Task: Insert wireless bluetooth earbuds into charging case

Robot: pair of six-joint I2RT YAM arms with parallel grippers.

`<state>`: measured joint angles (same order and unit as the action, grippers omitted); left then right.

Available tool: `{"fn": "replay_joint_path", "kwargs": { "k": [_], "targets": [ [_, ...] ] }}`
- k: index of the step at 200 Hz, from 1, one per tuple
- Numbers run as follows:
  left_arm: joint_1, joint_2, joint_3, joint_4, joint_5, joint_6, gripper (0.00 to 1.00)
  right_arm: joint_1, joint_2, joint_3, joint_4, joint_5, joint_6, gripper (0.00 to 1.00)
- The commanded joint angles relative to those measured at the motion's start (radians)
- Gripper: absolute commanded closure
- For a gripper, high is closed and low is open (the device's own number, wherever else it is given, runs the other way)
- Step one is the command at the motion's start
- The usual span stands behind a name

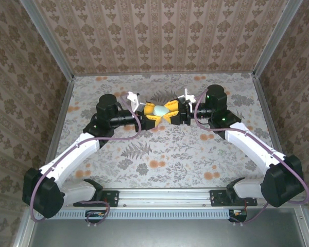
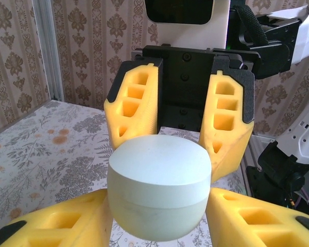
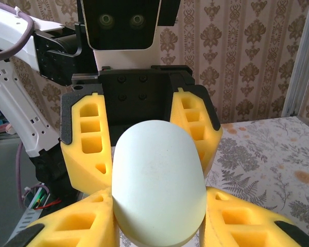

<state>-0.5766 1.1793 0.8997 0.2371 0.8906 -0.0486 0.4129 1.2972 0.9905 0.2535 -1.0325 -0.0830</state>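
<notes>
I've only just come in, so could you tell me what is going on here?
Both arms meet over the middle of the table around one mint-green charging case. The right gripper clamps one end. The left gripper brackets the other, though whether firmly I cannot tell. The case's lid is closed at this moment.

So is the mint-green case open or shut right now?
Shut. The mint-green case is one smooth closed shell, just a thin seam line round its side; no lid raised, no inside showing.

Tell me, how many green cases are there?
1. The mint-green case sits between the left end effector and the right end effector. Others may be hidden.
</notes>
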Motion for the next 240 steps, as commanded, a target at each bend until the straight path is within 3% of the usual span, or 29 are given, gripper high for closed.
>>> {"fn": "replay_joint_path", "kwargs": {
  "k": [1,112,240],
  "targets": [
    [-0.008,0.002,0.041,0.010,0.010,-0.005,0.49,0.007,0.003,0.012,0.000,-0.008,-0.021,0.63],
    [-0.014,0.019,0.054,0.004,0.039,0.003,0.58,0.009,0.006,0.012,-0.006,-0.010,-0.026,0.62],
    [-0.024,0.023,0.068,-0.023,0.048,0.024,0.54,0.011,0.011,0.032,-0.050,-0.013,-0.051,0.62]
  ]
}}
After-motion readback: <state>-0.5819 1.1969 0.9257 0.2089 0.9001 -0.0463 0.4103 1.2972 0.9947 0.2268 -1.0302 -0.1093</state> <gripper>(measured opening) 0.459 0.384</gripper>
